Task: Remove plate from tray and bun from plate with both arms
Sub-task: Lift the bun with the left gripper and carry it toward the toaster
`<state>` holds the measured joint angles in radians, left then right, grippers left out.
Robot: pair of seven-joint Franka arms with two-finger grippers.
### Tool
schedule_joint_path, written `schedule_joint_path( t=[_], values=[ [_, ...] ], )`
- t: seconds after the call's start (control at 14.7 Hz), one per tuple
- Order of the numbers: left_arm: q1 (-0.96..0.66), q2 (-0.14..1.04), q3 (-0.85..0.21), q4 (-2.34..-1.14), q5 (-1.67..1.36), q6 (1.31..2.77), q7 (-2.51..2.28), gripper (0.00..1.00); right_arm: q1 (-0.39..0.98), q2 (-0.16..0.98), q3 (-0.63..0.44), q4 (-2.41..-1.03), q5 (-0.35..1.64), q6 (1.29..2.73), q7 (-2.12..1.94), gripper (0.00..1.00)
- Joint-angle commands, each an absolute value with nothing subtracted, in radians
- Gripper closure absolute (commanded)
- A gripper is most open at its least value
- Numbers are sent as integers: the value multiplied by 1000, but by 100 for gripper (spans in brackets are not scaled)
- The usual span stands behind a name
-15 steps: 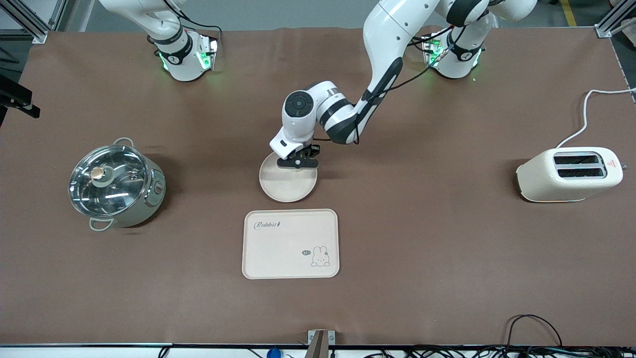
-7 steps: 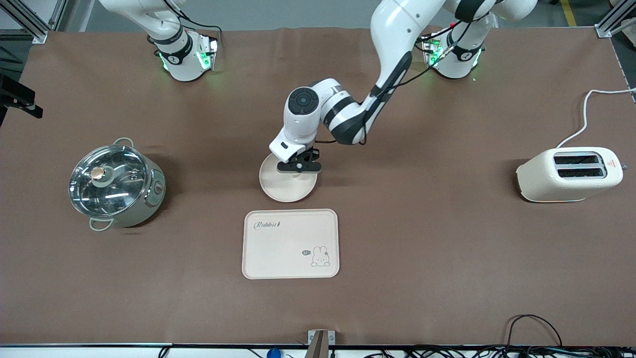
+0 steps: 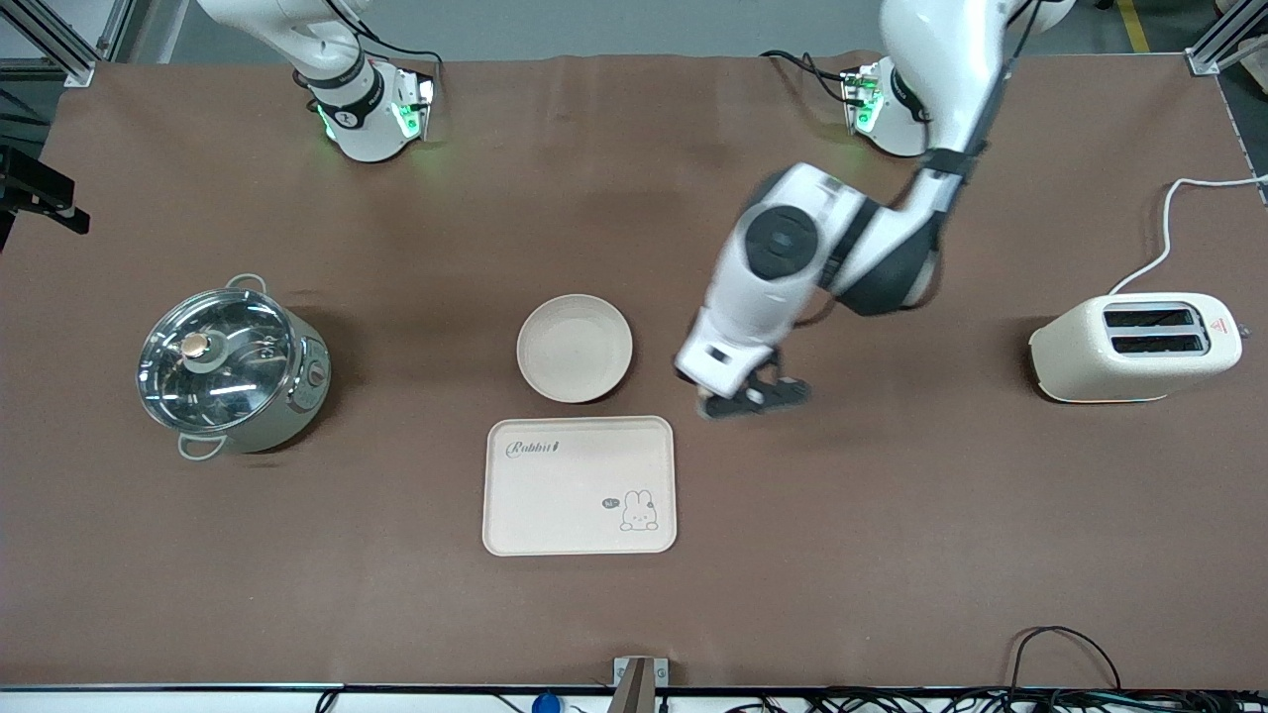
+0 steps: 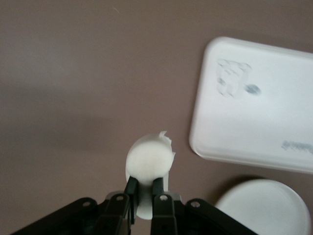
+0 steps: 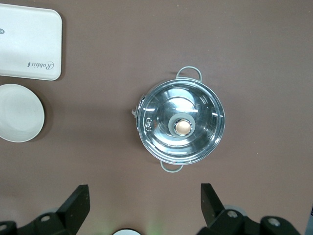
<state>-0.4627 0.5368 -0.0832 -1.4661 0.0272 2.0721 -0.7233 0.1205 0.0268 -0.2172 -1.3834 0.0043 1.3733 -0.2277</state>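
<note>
Two tool fingers (image 4: pixel 131 188) around bun (image 4: pixel 149 160)

Matt brown table cover (image 3: pixel 892 555), mirror-bright metal pot (image 3: pixel 233 371), glossy white toaster (image 3: pixel 1134 347)

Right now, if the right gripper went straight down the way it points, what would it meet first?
Probably the pot's glass lid: the right gripper, jaws open, hangs over the pot, roughly above it. How high it hangs is unclear.

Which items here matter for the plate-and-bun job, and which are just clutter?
In play:
- plate, empty
- bun, held in the left claw
- right claw, open above the pot

Lying about:
- tray
- pot
- toaster
</note>
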Motion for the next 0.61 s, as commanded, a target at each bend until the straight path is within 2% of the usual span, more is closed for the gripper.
schedule_joint_path(
  t=[0.0, 0.14, 0.54],
  values=[
    [-332, 557, -95, -1493, 54, 2074, -608, 84, 127, 15, -216, -1388, -11, 1362, -218, 0],
    [-247, 626, -100, -1486, 52, 2117, -514, 84, 130, 15, -216, -1388, -9, 1361, -213, 0],
    [-184, 744, -94, -1489, 55, 2258, -497, 82, 126, 15, -204, -1385, -9, 1359, -215, 0]
  ],
)
